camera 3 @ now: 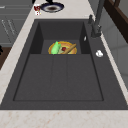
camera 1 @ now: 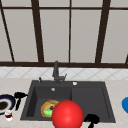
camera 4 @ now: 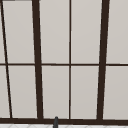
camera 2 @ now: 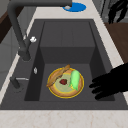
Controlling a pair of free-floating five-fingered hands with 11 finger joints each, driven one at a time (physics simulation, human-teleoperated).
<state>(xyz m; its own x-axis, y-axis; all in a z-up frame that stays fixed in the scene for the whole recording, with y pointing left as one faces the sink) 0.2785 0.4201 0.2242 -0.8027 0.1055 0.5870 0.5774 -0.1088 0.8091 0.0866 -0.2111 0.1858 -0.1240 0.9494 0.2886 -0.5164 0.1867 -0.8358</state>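
Our right hand (camera 1: pixel 91 119) hangs at the front rim of the sink (camera 1: pixel 90 100), its fingers too dark a shape in the front view for us to tell how they stand. In the left side view a hand (camera 2: pixel 112 81) reaches over the near rim with its fingers (camera 2: pixel 96 86) stretched out fairly straight toward the plate (camera 2: pixel 55 92), close to it but apart, holding nothing; by its place beside the plate we take it for our left hand. Our left hand (camera 1: pixel 19 97) hovers over the surface (camera 1: pixel 15 122) at the sink's left, just beside a dark bowl (camera 1: pixel 5 104) and a small red cup (camera 1: pixel 8 115); its fingers we cannot tell in the front view.

The plate lies in the deep left basin, carrying a green piece (camera 2: pixel 75 80), a brown strip (camera 2: pixel 58 75) and a small red bit (camera 2: pixel 63 81). The front view has a big red ball (camera 1: pixel 67 115) covering part of the plate. A blue dish (camera 2: pixel 75 7) sits on the surface at the right end. The faucet (camera 1: pixel 56 71) stands behind the basin; the upper view catches its tip under the window (camera 4: pixel 70 62). We can read no writing anywhere.
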